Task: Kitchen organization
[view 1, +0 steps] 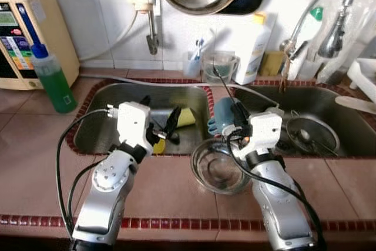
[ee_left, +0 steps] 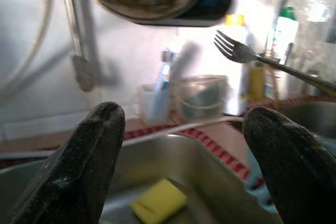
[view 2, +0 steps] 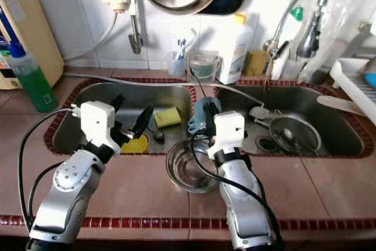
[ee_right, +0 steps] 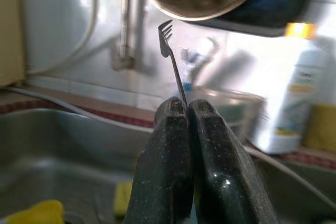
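Fork (ee_right: 169, 45), thin and silver, its handle pinched between the closed fingers of the right hand (ee_right: 187, 109), tines pointing up toward the tiled wall. In the head views this hand sits at centre frame, over the ridge between two steel sink basins, just above a blue cup (view 1: 222, 116) that lies on that divider. Directly below, on the brown tiled desk (view 1: 35, 163), stands an empty metal bowl (view 1: 218, 170).

The left hand (view 1: 166, 129) hovers at centre left over the left basin (view 1: 111, 101), fingers spread wide and holding nothing. A yellow sponge (view 2: 167, 116) lies in that basin.

Judged from this, the step in hand is carrying the fork to a resting place; the next move calls for swinging it to a holder or rack and releasing it without dropping it into the sink. A white dish rack (view 2: 352, 83) edges in at the right. A green bottle (view 1: 54, 80) stands at upper left.
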`<state>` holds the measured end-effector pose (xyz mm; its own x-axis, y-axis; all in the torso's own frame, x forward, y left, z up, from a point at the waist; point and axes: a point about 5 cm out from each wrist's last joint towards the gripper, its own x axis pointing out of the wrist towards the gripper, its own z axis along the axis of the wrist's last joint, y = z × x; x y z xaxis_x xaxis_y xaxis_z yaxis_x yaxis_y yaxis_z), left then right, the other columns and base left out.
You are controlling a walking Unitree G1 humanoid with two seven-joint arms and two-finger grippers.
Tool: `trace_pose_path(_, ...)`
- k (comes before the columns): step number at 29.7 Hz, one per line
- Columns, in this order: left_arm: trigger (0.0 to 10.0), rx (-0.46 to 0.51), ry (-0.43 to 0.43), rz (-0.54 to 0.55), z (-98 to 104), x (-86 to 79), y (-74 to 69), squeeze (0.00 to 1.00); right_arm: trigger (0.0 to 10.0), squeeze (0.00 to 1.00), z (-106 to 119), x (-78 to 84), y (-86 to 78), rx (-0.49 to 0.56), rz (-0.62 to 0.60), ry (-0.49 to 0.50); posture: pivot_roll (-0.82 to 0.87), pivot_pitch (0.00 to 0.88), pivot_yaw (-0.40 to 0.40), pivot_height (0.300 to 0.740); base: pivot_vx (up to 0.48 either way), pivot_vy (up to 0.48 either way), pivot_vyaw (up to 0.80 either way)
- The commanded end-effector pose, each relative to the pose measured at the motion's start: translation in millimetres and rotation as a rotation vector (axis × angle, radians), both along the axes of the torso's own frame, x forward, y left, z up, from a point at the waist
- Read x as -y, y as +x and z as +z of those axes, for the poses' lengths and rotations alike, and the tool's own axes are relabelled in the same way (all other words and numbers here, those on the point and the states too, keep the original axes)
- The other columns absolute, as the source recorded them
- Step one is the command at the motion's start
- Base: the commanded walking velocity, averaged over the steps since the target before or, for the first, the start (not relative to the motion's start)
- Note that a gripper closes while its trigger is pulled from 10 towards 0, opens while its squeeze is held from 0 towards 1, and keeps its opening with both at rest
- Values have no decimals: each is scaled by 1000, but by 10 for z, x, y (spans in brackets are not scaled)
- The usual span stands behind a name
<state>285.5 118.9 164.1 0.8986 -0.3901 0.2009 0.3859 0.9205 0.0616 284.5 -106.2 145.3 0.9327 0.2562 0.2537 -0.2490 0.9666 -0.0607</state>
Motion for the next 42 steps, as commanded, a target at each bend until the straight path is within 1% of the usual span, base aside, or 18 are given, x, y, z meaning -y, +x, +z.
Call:
trace_pose_path(1,10000,-7,28,20,-9,-64,12,0,10000,0,12,-52,-28,2,28,-6,-109,0,-31,740,0,0,0)
trace_pose_path(13,10000,-27,26,0,-41,-41,7,0,10000,0,-13,-85,-63,-16,35,-2,-112,0,-30,740,0,0,0)
trace_pose_path(33,10000,-37,50,-16,-68,-45,-33,0,10000,0,-26,-126,-98,-28,46,9,-107,0,-27,740,0,293,0)
trace_pose_path(40,10000,-26,63,-25,-60,-35,-44,0,10000,0,-44,-131,-101,-43,46,24,-107,0,-24,740,0,0,0)
trace_pose_path(42,10000,-4,91,-45,-45,-7,-70,0,10000,0,-55,-118,-92,-51,40,20,-106,0,-24,740,0,0,0)
